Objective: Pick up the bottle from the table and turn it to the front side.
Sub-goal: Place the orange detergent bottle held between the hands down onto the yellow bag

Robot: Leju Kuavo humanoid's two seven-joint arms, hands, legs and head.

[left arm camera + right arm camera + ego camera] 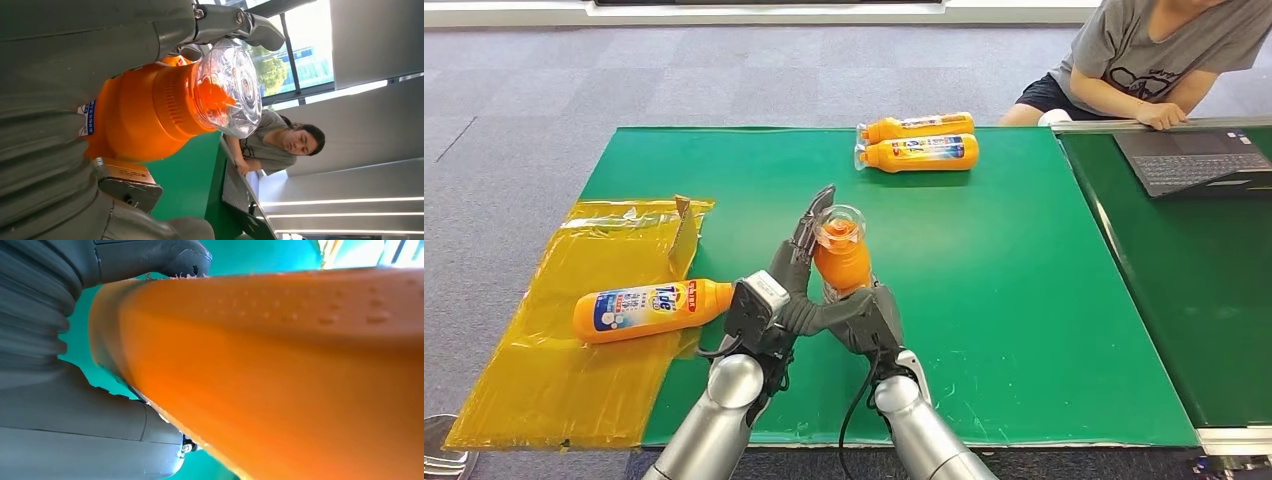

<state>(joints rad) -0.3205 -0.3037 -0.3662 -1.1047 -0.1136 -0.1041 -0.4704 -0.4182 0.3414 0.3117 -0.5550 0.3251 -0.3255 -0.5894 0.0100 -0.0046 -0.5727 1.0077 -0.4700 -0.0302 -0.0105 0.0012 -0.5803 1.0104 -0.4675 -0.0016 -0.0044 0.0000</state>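
Head view: I've got the orange plastic detergent bottle w/ clear domed cap [841, 255] upright, lifted above the green tabletop [1024, 300], roughly mid-table, near my edge. Left hand [796, 275] is open beside it on the left, dark fingers reaching up beside the cap; right hand [871, 318] grips the lower body from the right. Right closed on it, left open. Label side not readable from here, so can't tell which face points fwd.

Handling, my guess: rigid moulded plastic, smooth and a bit slick, prob some weight if full. Best hold is the mid body, not the clear cap, which looks thin and could pop or crack.

Room: open green well apart to the right and ahead. A second orange bottle w/ blue-white label [652, 310] lies on yellow plastic sheeting [534, 380] off to the left, near my left forearm, so I watch that elbow. A pair of orange bottles lying side by side [919, 142] at the far edge, well apart. A grey laptop [1189, 160] and a seated person in a grey T-shirt [1144, 60] are far right.

Left wrist view: bottle shoulder and ribbed collar sit against the grey palm, a finger [240, 22] curled over by the cap. Hand open.

Right wrist view: orange wall w/ small raised dots, pressed between the thick grey thumb [155, 257] and palm cover. The dots may help grip; I'd rotate slowly so it won't slide.
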